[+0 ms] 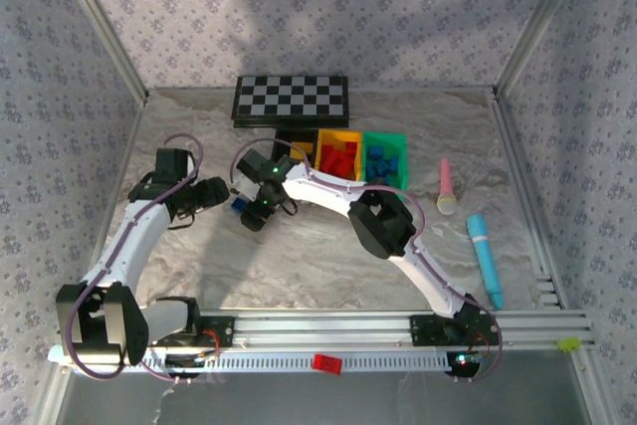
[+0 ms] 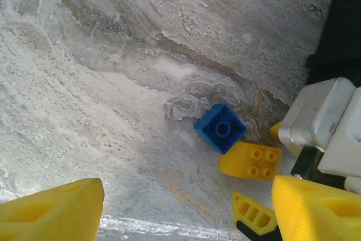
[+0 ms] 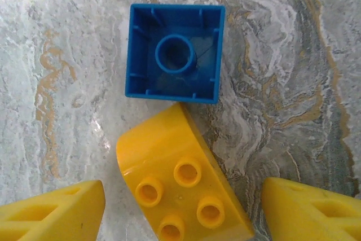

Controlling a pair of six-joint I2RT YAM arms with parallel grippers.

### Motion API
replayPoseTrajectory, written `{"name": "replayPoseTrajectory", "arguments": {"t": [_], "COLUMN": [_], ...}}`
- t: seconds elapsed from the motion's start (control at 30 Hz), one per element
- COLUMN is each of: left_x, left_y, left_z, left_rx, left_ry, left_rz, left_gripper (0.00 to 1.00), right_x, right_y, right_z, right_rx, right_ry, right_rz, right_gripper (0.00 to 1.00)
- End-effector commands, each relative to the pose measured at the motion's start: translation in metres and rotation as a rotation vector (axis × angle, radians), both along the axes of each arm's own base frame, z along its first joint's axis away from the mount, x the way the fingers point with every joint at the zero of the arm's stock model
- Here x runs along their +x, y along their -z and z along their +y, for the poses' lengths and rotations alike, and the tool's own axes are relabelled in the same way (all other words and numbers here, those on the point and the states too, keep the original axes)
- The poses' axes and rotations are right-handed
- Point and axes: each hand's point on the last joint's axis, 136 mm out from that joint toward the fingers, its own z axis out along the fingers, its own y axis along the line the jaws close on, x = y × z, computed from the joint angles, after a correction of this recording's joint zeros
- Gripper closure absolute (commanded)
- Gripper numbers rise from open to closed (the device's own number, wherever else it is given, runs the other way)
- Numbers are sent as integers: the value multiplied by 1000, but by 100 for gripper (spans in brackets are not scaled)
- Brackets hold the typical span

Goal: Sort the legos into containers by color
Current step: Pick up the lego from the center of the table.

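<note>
A blue lego [image 3: 175, 53] lies studs-down on the marble table, touching a yellow curved lego [image 3: 180, 184] that lies studs-up beside it. My right gripper [image 3: 183, 214] is open, with its yellow fingers [image 3: 52, 211] on either side of the yellow lego. My left gripper [image 2: 186, 213] is open and holds nothing; the blue lego [image 2: 220, 128] and yellow lego [image 2: 251, 161] lie ahead of it to the right. In the top view both grippers [image 1: 221, 192] [image 1: 257, 213] meet left of the bins. The yellow bin [image 1: 320, 151] holds red legos, the green bin [image 1: 403, 152] blue ones, and the black bin [image 1: 291, 143] stands left of them.
A black-and-white checkered board [image 1: 291, 99] lies behind the bins. A pink cylinder [image 1: 447, 187] and a light blue cylinder [image 1: 486, 258] lie at the right of the table. A red piece [image 1: 326, 363] sits on the front rail.
</note>
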Motion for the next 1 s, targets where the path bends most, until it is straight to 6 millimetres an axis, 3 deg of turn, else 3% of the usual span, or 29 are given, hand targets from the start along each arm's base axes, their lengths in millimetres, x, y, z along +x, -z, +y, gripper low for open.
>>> {"name": "replayPoseTrajectory", "arguments": {"t": [0.0, 0.2, 0.4, 0.53, 0.7, 0.87, 0.97], "left_x": [-2, -2, -3, -3, -2, -3, -2], "left_y": [-1, 0, -1, 0, 1, 5, 13], "left_z": [-3, -5, -6, -6, -5, -8, -15], "left_rx": [-27, -34, -38, -41, -39, -54, -80], "left_ry": [6, 9, 12, 14, 9, 13, 24], "left_rz": [-4, -3, -5, -1, -4, 3, 14], "left_gripper": [23, 23, 23, 23, 23, 23, 23], "right_x": [-7, -5, -11, -14, -7, 34, 74], "right_y": [15, 19, 12, -6, -48, -101, -118], "right_z": [-6, -10, -10, -12, -21, -41, -64], "right_rx": [-48, -79, -69, -30, 49, 158, 167], "right_ry": [-9, 18, 22, 35, 80, 242, 411], "right_rz": [26, -19, -47, -60, -85, -163, -232], "right_gripper": [29, 53, 67, 71, 72, 70, 67]}}
